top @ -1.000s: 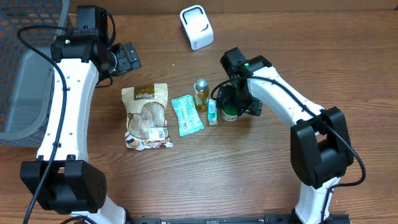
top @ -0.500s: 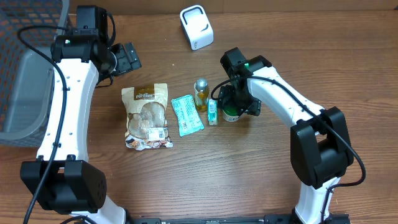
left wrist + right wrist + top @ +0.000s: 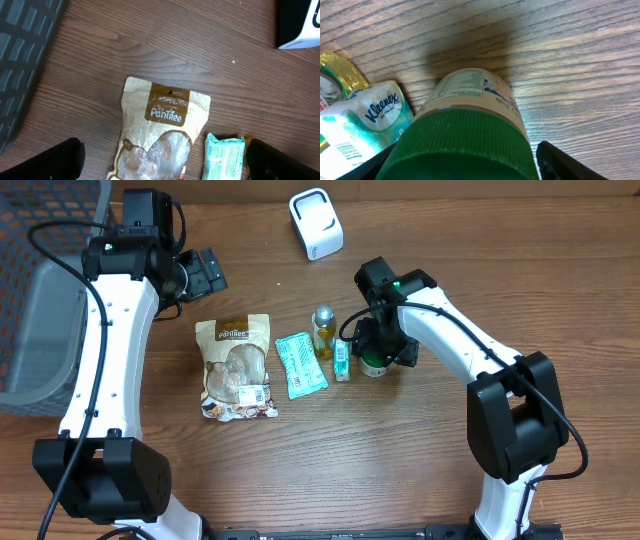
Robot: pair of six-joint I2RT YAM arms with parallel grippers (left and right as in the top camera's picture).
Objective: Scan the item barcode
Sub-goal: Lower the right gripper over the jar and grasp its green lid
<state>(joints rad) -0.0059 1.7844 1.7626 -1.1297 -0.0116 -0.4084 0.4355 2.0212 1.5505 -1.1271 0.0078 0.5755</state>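
Wood-grain table [image 3: 330, 470] bears pouch [image 3: 236, 367], tissues [image 3: 300, 365], scanner [image 3: 316, 223].

The brown wooden table [image 3: 300, 470] carries a white scanner [image 3: 316, 223] near its far edge. Across the middle lie a Pantree snack pouch [image 3: 237, 367] and a teal packet [image 3: 300, 364]. Beside them are a small golden bottle [image 3: 323, 330], a slim tissue pack [image 3: 342, 360] (labelled Kleenex) and a green-lidded jar [image 3: 372, 365].
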